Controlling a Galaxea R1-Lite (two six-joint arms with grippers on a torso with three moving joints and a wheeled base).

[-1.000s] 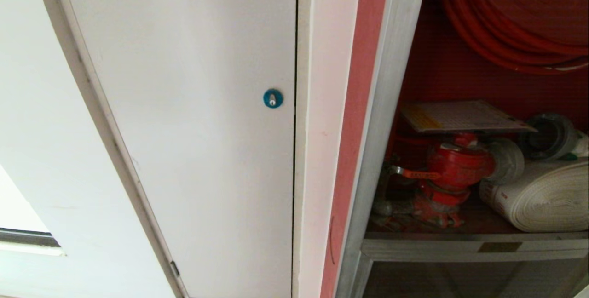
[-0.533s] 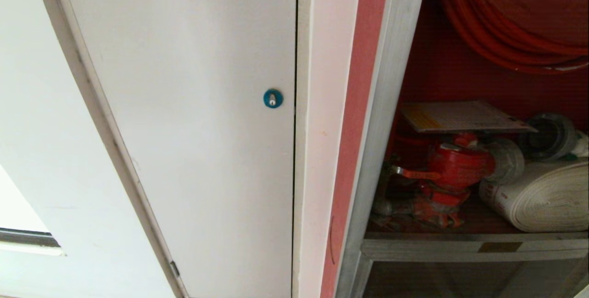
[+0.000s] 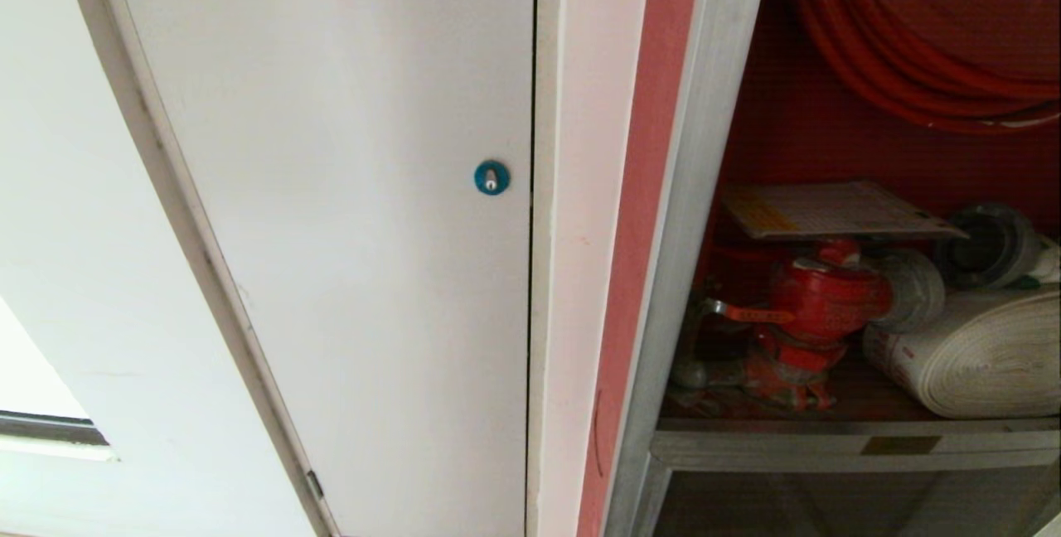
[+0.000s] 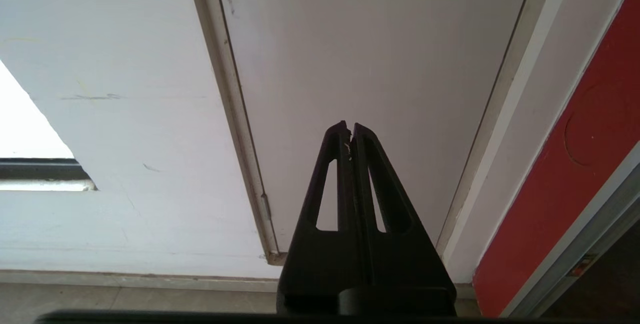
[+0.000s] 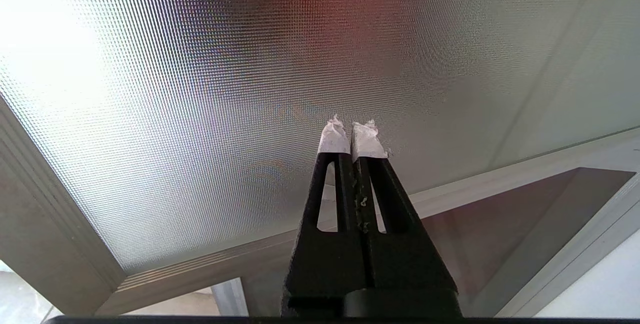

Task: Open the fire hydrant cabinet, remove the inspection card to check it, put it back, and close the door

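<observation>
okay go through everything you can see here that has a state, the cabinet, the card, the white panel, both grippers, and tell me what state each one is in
fire hydrant cabinet: open, red interior showing.
inspection card: inside the cabinet, lying flat above the red valve.
white rolled hose: coiled, lying on the cabinet floor.
white panel: closed, with a blue round lock.
left gripper: shut, empty, facing the white panel.
right gripper: shut, empty, facing patterned glass.

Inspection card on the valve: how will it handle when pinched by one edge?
The inspection card looks thin but lies flat where it overhangs the red valve, so probably fairly stiff and light. Resting loose there, it may slide when nudged.
</observation>
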